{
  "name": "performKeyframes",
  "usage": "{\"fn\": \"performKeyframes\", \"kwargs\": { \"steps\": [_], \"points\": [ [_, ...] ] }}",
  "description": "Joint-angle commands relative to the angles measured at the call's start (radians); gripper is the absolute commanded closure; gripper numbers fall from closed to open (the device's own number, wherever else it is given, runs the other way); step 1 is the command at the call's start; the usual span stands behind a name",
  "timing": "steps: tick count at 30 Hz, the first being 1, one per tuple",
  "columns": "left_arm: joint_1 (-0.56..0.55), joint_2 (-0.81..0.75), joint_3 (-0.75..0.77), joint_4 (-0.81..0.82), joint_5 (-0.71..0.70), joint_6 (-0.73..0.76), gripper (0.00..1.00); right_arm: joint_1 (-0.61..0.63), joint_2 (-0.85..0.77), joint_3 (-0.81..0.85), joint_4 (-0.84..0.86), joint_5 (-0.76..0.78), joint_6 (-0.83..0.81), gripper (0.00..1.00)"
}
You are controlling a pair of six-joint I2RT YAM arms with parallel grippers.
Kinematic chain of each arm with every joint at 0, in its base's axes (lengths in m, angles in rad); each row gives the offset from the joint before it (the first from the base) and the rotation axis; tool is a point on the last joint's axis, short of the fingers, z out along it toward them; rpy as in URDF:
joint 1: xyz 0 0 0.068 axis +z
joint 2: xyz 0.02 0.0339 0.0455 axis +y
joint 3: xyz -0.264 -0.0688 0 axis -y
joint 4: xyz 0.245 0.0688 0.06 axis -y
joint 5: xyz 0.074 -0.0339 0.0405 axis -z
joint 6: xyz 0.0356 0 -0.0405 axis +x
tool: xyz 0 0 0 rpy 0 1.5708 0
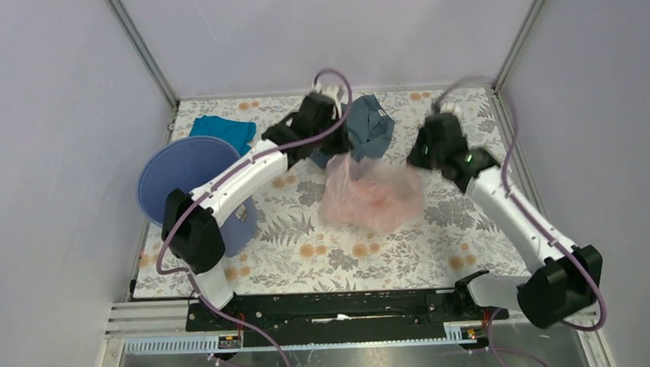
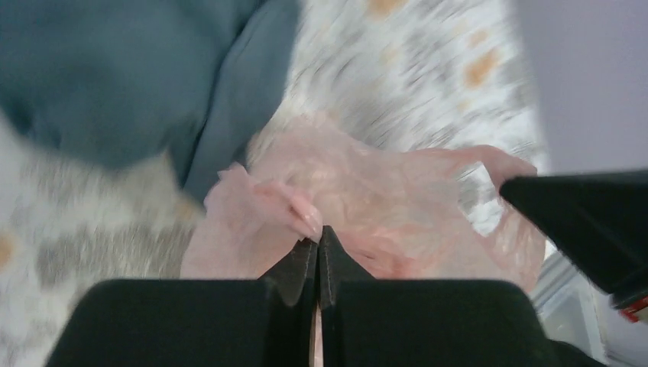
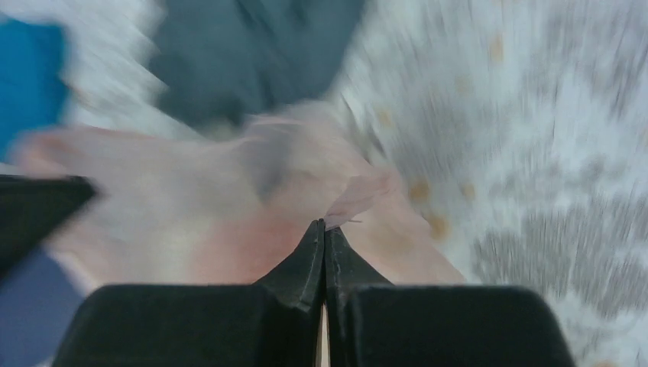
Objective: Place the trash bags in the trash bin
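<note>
Between the two arms, mid-table, the pale pink trash bag [image 1: 372,196] hangs above the flowered table [image 1: 350,257]. The left gripper [image 2: 319,237] is pinched closed on the film at one side, and the right gripper [image 3: 324,229] is clamped on the opposite edge. Raising both evenly should keep the film from tearing. The trash bin [image 1: 181,177] waits at far left, beside the left arm. A grey-blue garment [image 1: 369,125] lies just behind the bag, and the side walls stand close.
</note>
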Motion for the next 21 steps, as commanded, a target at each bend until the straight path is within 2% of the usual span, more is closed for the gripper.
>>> {"fn": "performKeyframes", "kwargs": {
  "steps": [1,2,3,5,7,9,12,15,18,20,21],
  "points": [
    [-0.045,-0.081,0.436,0.117,0.193,0.171,1.0,-0.051,0.021,0.661,-0.11,-0.085,-0.196,1.0],
    [-0.105,-0.131,0.466,0.152,0.135,0.272,1.0,-0.049,0.008,0.752,-0.089,-0.147,-0.231,1.0],
    [-0.161,-0.229,0.432,0.221,0.051,0.349,1.0,-0.048,-0.024,0.797,-0.041,-0.2,-0.256,1.0],
    [-0.202,-0.379,0.236,0.435,-0.071,0.373,1.0,-0.048,-0.114,0.758,0.072,-0.241,-0.276,1.0],
    [-0.196,-0.456,0.041,0.538,-0.205,0.347,1.0,-0.048,-0.213,0.594,0.173,-0.239,-0.291,1.0],
    [-0.184,-0.435,-0.083,0.47,-0.307,0.328,1.0,-0.048,-0.305,0.333,0.255,-0.221,-0.265,1.0],
    [-0.168,-0.378,-0.284,0.366,-0.293,0.271,1.0,-0.047,-0.382,-0.049,0.302,-0.249,-0.154,1.0],
    [-0.166,-0.379,-0.416,0.365,-0.247,0.196,1.0,-0.048,-0.426,-0.27,0.305,-0.326,-0.049,1.0],
    [-0.167,-0.401,-0.393,0.373,-0.16,0.211,1.0,-0.049,-0.475,-0.244,0.269,-0.281,-0.047,1.0],
    [-0.164,-0.398,-0.282,0.339,-0.123,0.231,1.0,-0.048,-0.439,-0.096,0.204,-0.228,-0.112,1.0],
    [-0.164,-0.39,-0.193,0.31,-0.1,0.248,1.0,-0.047,-0.399,0.048,0.168,-0.222,-0.146,1.0]
  ]
}}
